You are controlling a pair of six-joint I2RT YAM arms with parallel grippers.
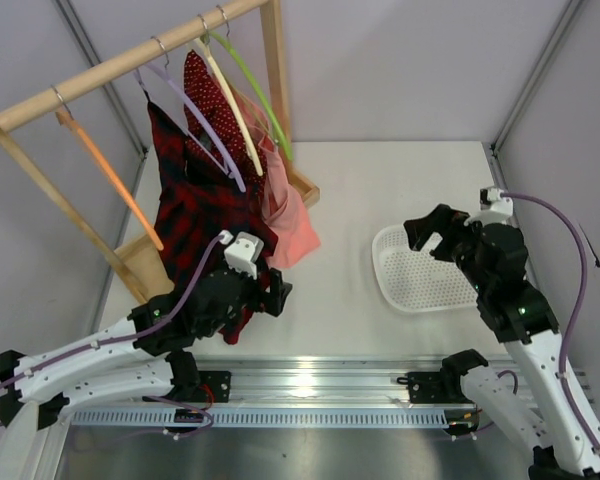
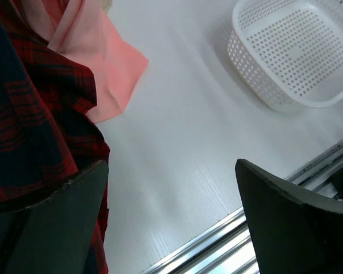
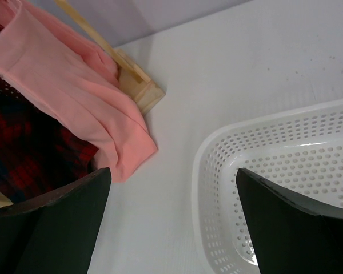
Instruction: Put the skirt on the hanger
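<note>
The red and navy plaid skirt (image 1: 195,215) hangs down from the lavender hanger (image 1: 205,125) on the wooden rail, and its hem reaches the table. My left gripper (image 1: 273,288) is low beside the skirt's lower right edge, open and empty. In the left wrist view the skirt (image 2: 28,114) lies just behind my left finger (image 2: 63,222), with bare table between the jaws. My right gripper (image 1: 430,235) is open and empty above the left rim of the white basket (image 1: 425,270). The right wrist view shows the skirt (image 3: 23,148) far to the left.
The wooden rack (image 1: 130,60) also carries orange (image 1: 110,175), cream and green hangers, a red dotted garment (image 1: 215,100) and a pink garment (image 1: 290,220). The rack's base (image 3: 140,85) sits on the table. The perforated basket (image 3: 286,171) lies at the right. A metal rail (image 1: 320,385) runs along the near edge.
</note>
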